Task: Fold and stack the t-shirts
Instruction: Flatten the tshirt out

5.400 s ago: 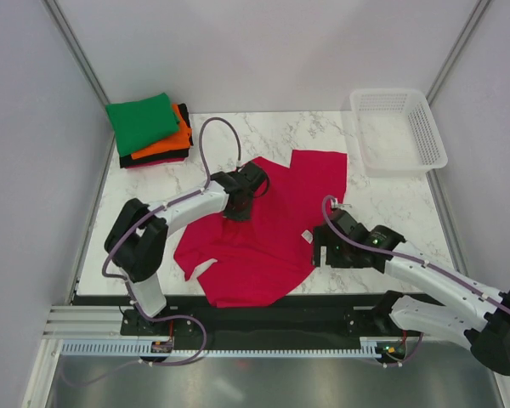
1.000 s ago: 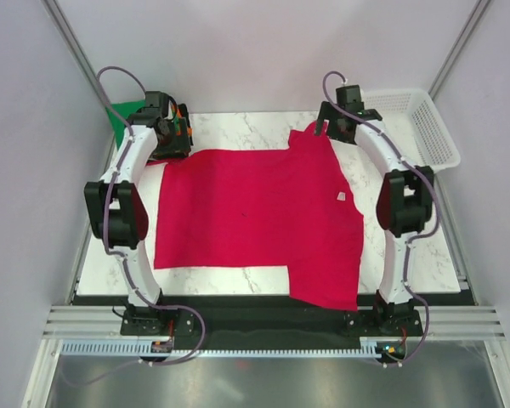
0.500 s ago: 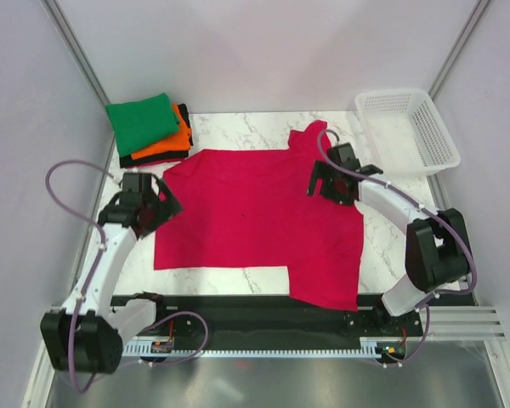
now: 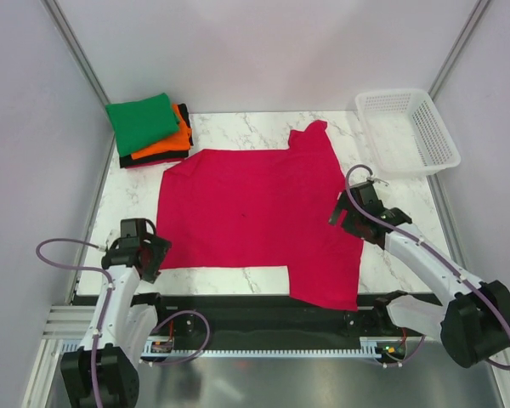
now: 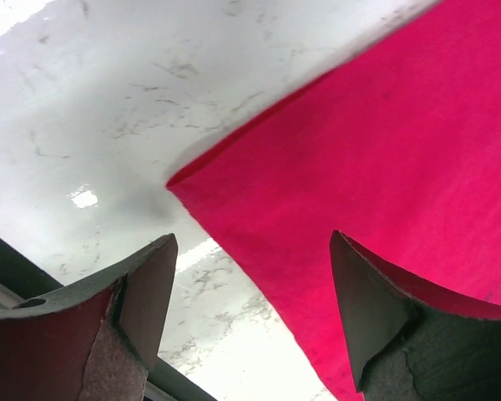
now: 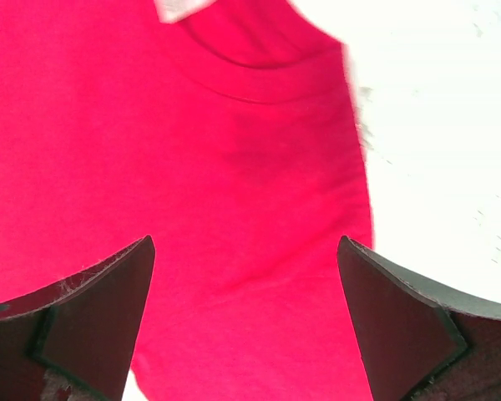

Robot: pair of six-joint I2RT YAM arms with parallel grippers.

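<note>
Now, nearest our bases, one sleeve of the crimson-pink short-sleeved cloth t-shirt [image 4: 255,212] droops over the near edge of the white marble worktop [image 4: 238,126]. The rest of the shirt lies flat and open across the middle, hem to the left and collar to the right.

The left pincer [image 4: 141,252] hovers over the near hem corner. In the left wrist view its jaws are spread wide and pinch nothing, with the cloth's corner showing between them.

A little farther in, the right pincer [image 4: 348,212] hangs over the collar side. It is also spread and empty, and the neckline and a white neck label [image 6: 177,7] show in its wrist view.

At the far left corner a folded green t-shirt [image 4: 142,121] sits on a folded orange t-shirt [image 4: 168,141], which sits on a folded black t-shirt [image 4: 153,158] with a folded red one beneath. The white plastic lattice basket [image 4: 433,136] stands at the far right.

We judge that four shirts are done. The crimson one is smoothed out but not yet folded, so it has to be folded and carried to the stack.
</note>
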